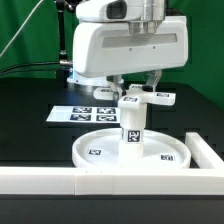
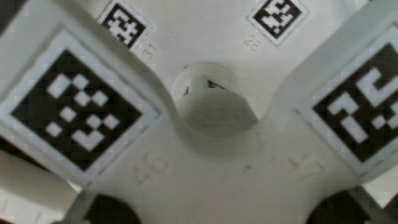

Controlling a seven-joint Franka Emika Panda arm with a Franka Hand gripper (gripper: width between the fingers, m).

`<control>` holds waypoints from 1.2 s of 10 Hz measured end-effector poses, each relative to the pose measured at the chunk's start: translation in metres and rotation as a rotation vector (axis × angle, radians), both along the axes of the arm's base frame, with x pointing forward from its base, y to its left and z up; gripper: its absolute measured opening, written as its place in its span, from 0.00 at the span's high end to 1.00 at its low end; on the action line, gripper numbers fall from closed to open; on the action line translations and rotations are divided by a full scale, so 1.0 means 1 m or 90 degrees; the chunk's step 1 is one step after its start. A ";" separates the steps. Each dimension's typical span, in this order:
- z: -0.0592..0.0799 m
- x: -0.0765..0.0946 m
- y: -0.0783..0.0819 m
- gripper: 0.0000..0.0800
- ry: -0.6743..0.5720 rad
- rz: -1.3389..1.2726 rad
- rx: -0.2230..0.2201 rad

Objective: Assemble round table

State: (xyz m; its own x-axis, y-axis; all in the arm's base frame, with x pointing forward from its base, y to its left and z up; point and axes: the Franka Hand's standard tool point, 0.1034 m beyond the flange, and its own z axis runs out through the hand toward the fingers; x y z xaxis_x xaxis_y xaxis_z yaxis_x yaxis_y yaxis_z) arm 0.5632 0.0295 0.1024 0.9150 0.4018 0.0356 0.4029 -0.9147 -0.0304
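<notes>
The large round rimmed disc (image 1: 100, 152) lies on the black table. The short cylindrical post (image 1: 131, 128) stands upright at its centre, with a tag on its side. The cross-shaped piece (image 1: 160, 98) sits on top of the post. My gripper (image 1: 134, 90) is straight above it, one finger on each side, closed on the piece. In the wrist view the cross-shaped piece (image 2: 214, 100) fills the picture, with tagged arms spreading outward. Dark fingertips (image 2: 107, 212) show at the edge, and the gripper (image 2: 222, 212) grips the white piece between them.
The marker board (image 1: 80, 113) lies flat behind the disc on the exterior view's left. A long white border wall (image 1: 60, 182) runs along the front, and another stretch (image 1: 208, 150) stands at the exterior view's right, close to the disc.
</notes>
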 end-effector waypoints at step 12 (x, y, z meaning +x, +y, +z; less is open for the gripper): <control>-0.001 0.000 0.009 0.44 0.025 -0.657 0.043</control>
State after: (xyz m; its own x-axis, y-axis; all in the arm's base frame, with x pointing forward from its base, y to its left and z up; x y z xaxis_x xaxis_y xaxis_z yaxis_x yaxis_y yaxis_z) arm 0.5636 0.0386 0.1014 0.8137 -0.5812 -0.0082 -0.5795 -0.8099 -0.0909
